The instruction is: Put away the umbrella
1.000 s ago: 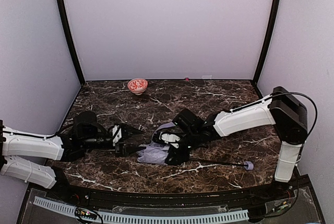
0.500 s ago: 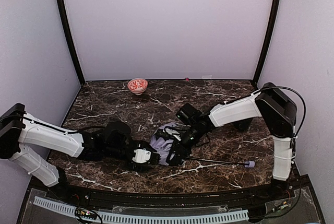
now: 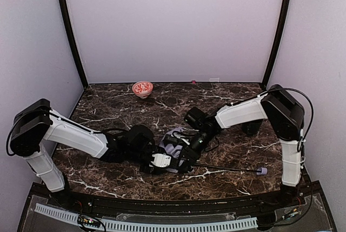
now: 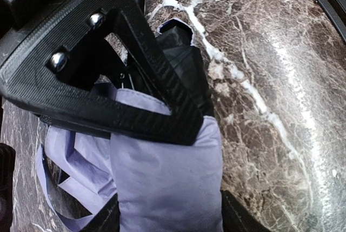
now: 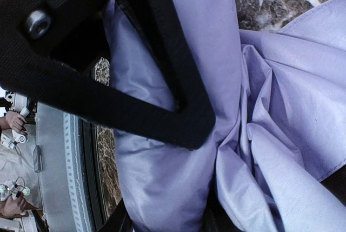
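Note:
The umbrella (image 3: pixel 172 146) lies near the table's front middle as a crumpled lavender bundle. Its thin black shaft (image 3: pixel 227 167) runs right to the small lavender handle (image 3: pixel 261 171). My left gripper (image 3: pixel 161 160) comes in from the left and is shut on a thick fold of the fabric (image 4: pixel 167 189), which fills the gap between its fingers (image 4: pixel 238 218). My right gripper (image 3: pixel 186 158) comes in from the right and is shut on another fold of the fabric (image 5: pixel 162 189). The two grippers sit close together at the bundle's front edge.
A red patterned bowl (image 3: pixel 142 88) stands at the back left of the marble table (image 3: pixel 108 107). A small pink object (image 3: pixel 193 81) lies at the back edge. Black frame posts and pale walls enclose the table.
My left arm has reached right from the table's left side to the bundle and closed on the fabric. My right arm has shifted, its gripper staying at the bundle. The handle slid slightly right.

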Controlling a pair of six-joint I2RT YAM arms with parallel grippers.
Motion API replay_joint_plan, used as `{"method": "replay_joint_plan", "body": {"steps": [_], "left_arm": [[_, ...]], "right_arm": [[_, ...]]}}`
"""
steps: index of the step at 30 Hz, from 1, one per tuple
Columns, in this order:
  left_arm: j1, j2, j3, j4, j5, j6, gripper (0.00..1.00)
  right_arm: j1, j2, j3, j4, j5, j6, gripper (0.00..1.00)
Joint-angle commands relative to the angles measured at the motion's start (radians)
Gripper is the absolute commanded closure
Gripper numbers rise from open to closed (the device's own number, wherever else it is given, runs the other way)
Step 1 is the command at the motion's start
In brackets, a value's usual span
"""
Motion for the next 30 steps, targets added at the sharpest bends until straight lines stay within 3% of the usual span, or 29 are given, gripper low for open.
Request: {"method": "replay_joint_plan", "body": {"steps": [1, 7, 16, 22, 30], "left_arm": [[-0.005, 0.093, 0.042, -0.191, 0.002, -0.030, 0.48], [-0.005, 0.154, 0.125, -0.320, 0.051, -0.074, 0.62], [0.009, 0.211, 0.191, -0.419, 0.145, -0.118, 0.70], [0.070, 0.300, 0.321, -0.568, 0.238, -0.197, 0.74], [0.140, 0.408, 0.456, -0.720, 0.395, -0.260, 0.76]], "right_arm": [[-0.023, 0.018, -0.046, -0.115, 0.113, 0.029, 0.66], [-0.059, -0.113, -0.085, -0.037, 0.128, 0.064, 0.55], [-0.104, -0.365, -0.208, 0.099, 0.275, 0.107, 0.50], [-0.094, -0.647, -0.407, 0.351, 0.494, 0.139, 0.46], [0.056, -0.901, -0.686, 0.686, 0.657, -0.037, 0.45]]}}
